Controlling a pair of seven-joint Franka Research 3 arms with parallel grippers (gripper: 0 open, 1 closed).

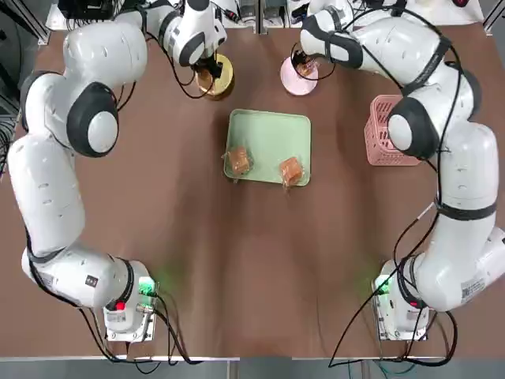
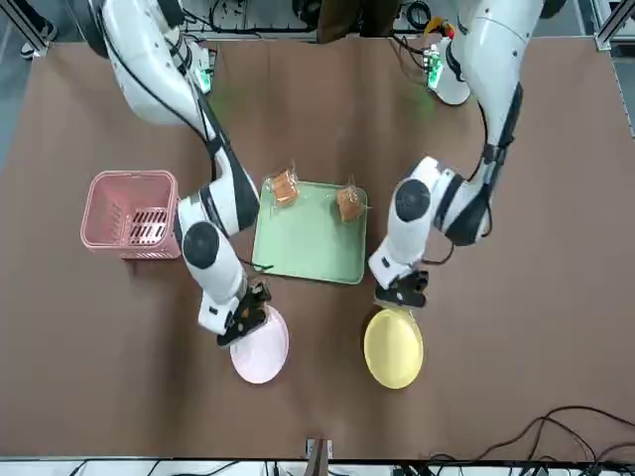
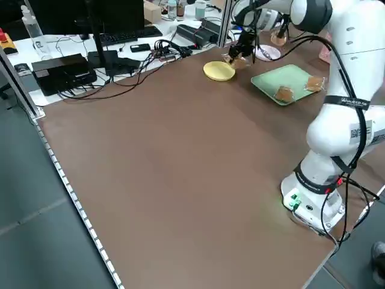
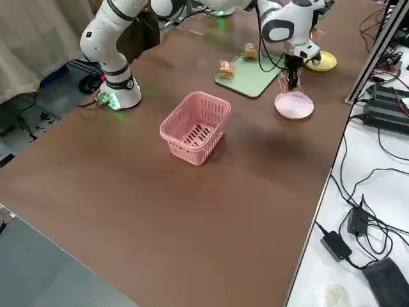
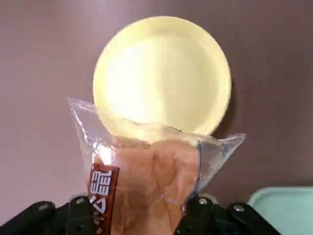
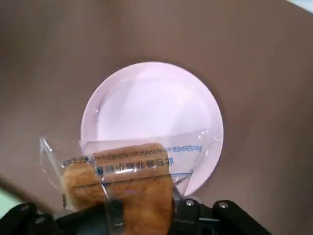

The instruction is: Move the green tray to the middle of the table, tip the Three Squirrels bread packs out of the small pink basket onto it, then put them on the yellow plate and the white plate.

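The green tray (image 1: 270, 130) lies mid-table with two Three Squirrels bread packs (image 1: 239, 162) (image 1: 290, 170) at its near edge. My left gripper (image 1: 209, 75) is shut on another bread pack (image 5: 146, 181), held just above the near rim of the yellow plate (image 5: 161, 73) (image 1: 223, 79). At the white plate (image 6: 151, 117) (image 1: 293, 81), my right gripper (image 1: 304, 69) is shut on one more bread pack (image 6: 122, 186) over the plate's edge. Both plates are bare. The small pink basket (image 1: 385, 130) stands upright at the right, partly under my right arm.
Cables, a keyboard and black boxes (image 3: 66, 69) lie on a bench beyond the table's far edge. More cables and a power brick (image 4: 361, 220) sit on the same bench. Both arms reach across the table's sides to the far edge.
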